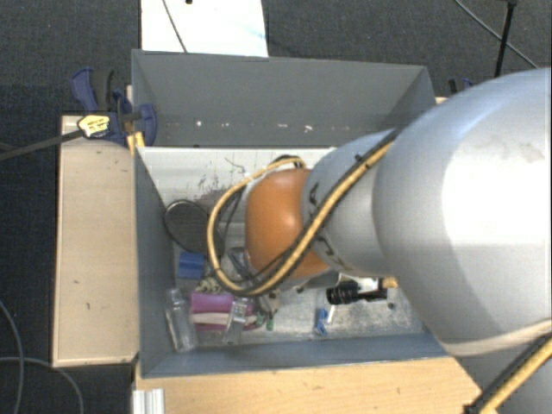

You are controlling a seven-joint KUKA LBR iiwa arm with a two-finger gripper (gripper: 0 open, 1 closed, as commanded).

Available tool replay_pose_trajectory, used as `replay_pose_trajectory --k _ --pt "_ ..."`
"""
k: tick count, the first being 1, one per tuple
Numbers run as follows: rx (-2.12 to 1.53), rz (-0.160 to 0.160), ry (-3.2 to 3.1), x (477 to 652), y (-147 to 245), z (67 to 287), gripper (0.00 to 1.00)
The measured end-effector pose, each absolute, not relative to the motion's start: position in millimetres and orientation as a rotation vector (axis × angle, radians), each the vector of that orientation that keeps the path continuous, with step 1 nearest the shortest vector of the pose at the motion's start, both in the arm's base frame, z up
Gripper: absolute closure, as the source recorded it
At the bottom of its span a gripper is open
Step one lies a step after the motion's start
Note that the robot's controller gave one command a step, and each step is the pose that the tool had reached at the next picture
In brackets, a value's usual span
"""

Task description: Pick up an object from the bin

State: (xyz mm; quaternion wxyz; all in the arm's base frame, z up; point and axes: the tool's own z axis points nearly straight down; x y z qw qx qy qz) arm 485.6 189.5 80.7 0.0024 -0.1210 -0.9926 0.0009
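My gripper shows as dark metal parts under the arm's orange cover, low over the bin's front left. Just to its left lies a magenta and white block-like thing, touching or nearly touching the gripper. A clear plastic bottle lies in the front left corner beside it. A blue thing sits behind the magenta one. A small green bit lies right below the gripper.
A dark round disc rests against the bin's left wall. A black marker and a small blue piece lie to the right near the front wall. The arm covers the bin's middle and right side.
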Motion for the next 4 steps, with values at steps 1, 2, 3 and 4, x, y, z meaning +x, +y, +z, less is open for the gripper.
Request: replay_pose_trajectory --k 1,2,3,4 --pt "-0.384 -0.001 -3.118 486.9 190 83 1.0" --pt "-0.387 -0.002 -3.118 487.2 190 84 0.0" --pt "-0.385 -0.003 -3.118 487.1 191 84 1.0" --pt "-0.369 -0.008 -3.127 492.9 217 203 1.0"
